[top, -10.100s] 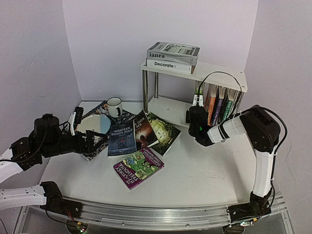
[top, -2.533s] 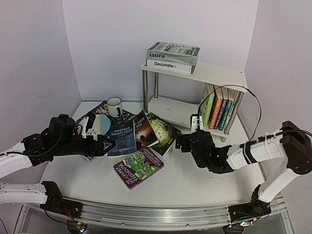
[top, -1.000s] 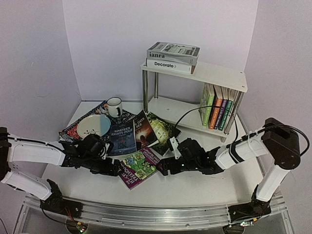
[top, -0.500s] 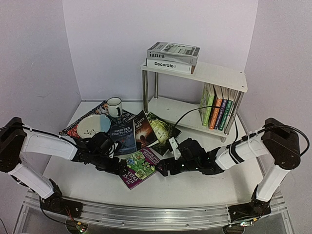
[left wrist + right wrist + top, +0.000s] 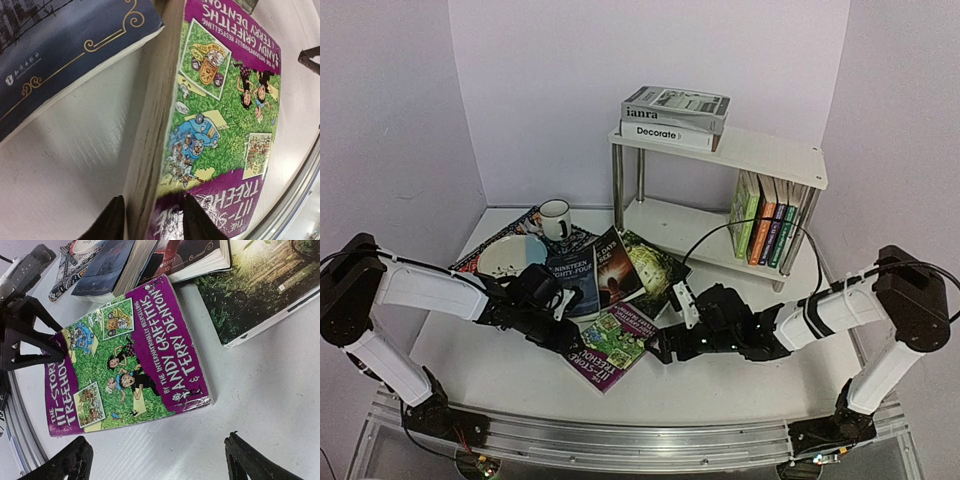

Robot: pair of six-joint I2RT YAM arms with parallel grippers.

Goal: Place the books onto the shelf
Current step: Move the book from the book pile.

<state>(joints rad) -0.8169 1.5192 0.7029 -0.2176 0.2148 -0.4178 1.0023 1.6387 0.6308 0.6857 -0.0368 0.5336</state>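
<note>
Left tool: closed on the page edge of the purple book.
Right tool: spread wide, empty, near the book's other end.
Cover text: "117-Story Treehouse", "Andy Griffiths & Terry Denton".
Book position: on the worktop, before the shelf.

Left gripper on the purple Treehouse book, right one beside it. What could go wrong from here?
1. Left gripper pinches the purple-and-green Treehouse paperback only near a corner of its page edge; it could sag, fan open or slip when lifted.
2. Open right gripper hangs close by the same book; the two may clash.
3. The navy gold-trimmed paperback lies right beside that edge and could get dragged.
</note>
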